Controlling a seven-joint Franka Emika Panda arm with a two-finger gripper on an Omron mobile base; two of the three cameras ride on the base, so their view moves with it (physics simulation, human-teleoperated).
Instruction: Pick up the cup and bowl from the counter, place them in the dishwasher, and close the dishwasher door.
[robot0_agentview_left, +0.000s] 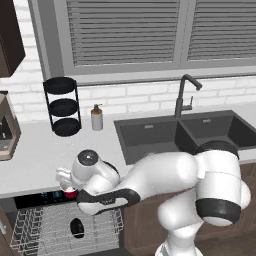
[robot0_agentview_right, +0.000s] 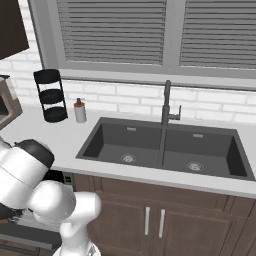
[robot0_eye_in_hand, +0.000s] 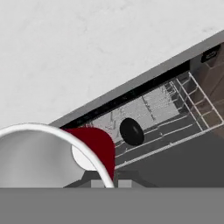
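Light grey tabletop (robot0_agentview_left: 35, 160) runs the width of the kitchen, and its front edge overhangs the opened dishwasher (robot0_agentview_left: 45, 198), whose white wire rack (robot0_agentview_left: 50, 230) is pulled out below.

Nearest, in the hand view, the cup (robot0_eye_in_hand: 94, 144) sits tight against the camera, its white rim sweeping across the lower left and its red wall just past it. The gripper (robot0_agentview_left: 67, 187) has the cup in its hold, though how far the jaws stand apart cannot be told, since the cup hides the tips. From the left base view the red of the cup peeks out under the hand, just off the tabletop's front edge and above the back of the rack.

Below and beyond the cup, the bowl (robot0_agentview_left: 77, 227) lies in the rack, apart from the cup, with open wire to either side of it.

Farther back on the tabletop, the stretch left of the dark double sink (robot0_agentview_right: 165, 145) runs back to the wall. There a grey soap dispenser (robot0_agentview_left: 97, 118) stands just beside a black three-tier stand (robot0_agentview_left: 63, 106). A dark faucet (robot0_agentview_right: 166, 107) rises behind the sink's divider, under the shuttered window (robot0_agentview_right: 150, 35).
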